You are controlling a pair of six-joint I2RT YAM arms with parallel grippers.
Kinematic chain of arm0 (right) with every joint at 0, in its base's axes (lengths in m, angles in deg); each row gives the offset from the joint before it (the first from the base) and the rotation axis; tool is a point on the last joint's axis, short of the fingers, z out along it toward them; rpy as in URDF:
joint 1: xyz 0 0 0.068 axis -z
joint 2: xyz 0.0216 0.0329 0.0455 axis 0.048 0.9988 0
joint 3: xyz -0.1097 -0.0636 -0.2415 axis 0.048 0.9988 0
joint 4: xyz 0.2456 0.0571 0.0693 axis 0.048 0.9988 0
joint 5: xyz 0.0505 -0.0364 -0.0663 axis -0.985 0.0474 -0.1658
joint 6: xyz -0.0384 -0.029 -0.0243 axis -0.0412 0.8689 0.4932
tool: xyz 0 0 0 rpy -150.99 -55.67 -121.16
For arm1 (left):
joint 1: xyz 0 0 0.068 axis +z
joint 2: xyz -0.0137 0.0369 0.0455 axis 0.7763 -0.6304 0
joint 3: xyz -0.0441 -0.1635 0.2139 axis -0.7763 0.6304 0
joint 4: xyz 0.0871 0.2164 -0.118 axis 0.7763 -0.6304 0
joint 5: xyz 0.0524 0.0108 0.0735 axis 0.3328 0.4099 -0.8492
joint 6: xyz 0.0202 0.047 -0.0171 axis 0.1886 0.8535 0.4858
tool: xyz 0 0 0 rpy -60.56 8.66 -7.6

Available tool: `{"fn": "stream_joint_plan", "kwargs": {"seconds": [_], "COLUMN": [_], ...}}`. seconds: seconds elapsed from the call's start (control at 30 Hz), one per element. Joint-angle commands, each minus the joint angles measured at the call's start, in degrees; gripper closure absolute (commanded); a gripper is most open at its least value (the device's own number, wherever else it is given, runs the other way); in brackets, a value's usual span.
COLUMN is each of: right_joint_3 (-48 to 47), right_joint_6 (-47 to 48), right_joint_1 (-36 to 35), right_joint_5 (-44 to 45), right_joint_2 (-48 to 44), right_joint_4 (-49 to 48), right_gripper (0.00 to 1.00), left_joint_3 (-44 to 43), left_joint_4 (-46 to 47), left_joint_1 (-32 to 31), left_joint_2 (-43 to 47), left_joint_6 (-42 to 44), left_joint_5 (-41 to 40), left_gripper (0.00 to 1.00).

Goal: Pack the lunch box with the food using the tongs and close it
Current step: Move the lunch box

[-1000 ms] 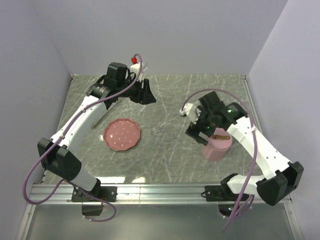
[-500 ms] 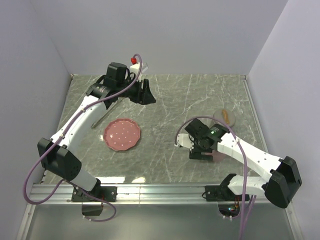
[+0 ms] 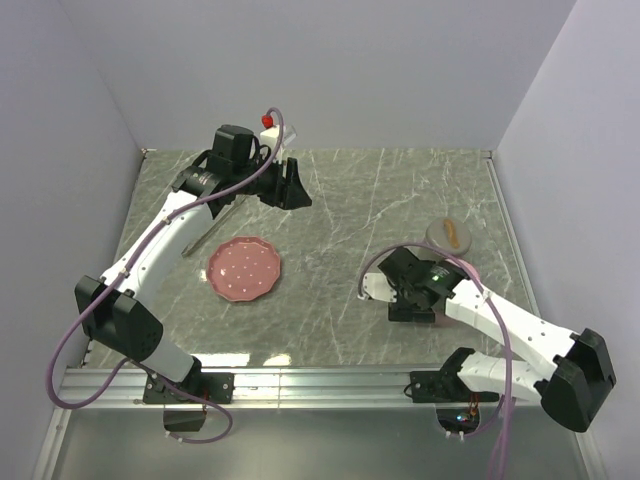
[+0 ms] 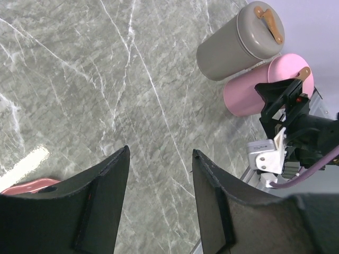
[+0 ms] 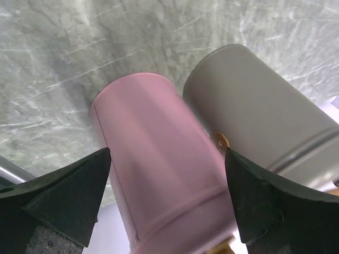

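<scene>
While the left gripper (image 4: pixel 161 153) hangs over the far side of the table (image 3: pixel 340 200), fingers parted with nothing between them, the right gripper (image 5: pixel 167 153) sits low, its fingers spread wide on either side of the pink container (image 5: pixel 148 121). A grey container (image 3: pixel 450 233) stands just beside that one. The tongs (image 3: pixel 210 230) lie on the table near the pink plate (image 3: pixel 244 268), under the left arm.

one pink canister (image 4: pixel 246 95), one grey canister (image 4: pixel 228 50), one plate (image 3: pixel 243 268), one tongs (image 3: pixel 200 240)
</scene>
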Motion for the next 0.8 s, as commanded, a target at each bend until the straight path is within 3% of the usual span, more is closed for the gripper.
{"fn": "stream_joint_plan", "kwargs": {"seconds": [0.0,0.13,0.27,0.53,0.63,0.77], "right_joint_3": [-8.58,-21.4,-31.63,-36.38,-38.41,-34.38], "right_joint_6": [-1.4,-7.28,-14.15,-14.96,-12.76,-11.71], "right_joint_1": [0.27,1.32,6.84,29.06,33.48,35.95], "right_joint_5": [-2.22,-13.55,-26.72,-31.59,-32.21,-31.15], "right_joint_2": [-1.68,-2.21,-1.51,-0.01,0.17,-2.73], "right_joint_4": [1.06,6.25,12.9,23.99,28.31,28.4], "right_gripper": [0.05,0.05,0.05,0.11,0.12,0.14], "left_joint_3": [-0.92,-0.84,-0.31,1.01,1.01,0.57], "left_joint_4": [1.08,0.38,0.73,2.13,2.4,2.57], "left_joint_1": [0.23,0.23,0.32,0.93,1.02,1.2], "left_joint_2": [0.67,1.02,2.25,3.3,2.87,2.34], "left_joint_6": [-0.38,0.58,1.11,0.67,0.41,0.24], "left_joint_5": [1.49,1.49,0.88,1.31,1.67,1.93], "left_gripper": [0.44,0.44,0.44,0.44,0.44,0.44]}}
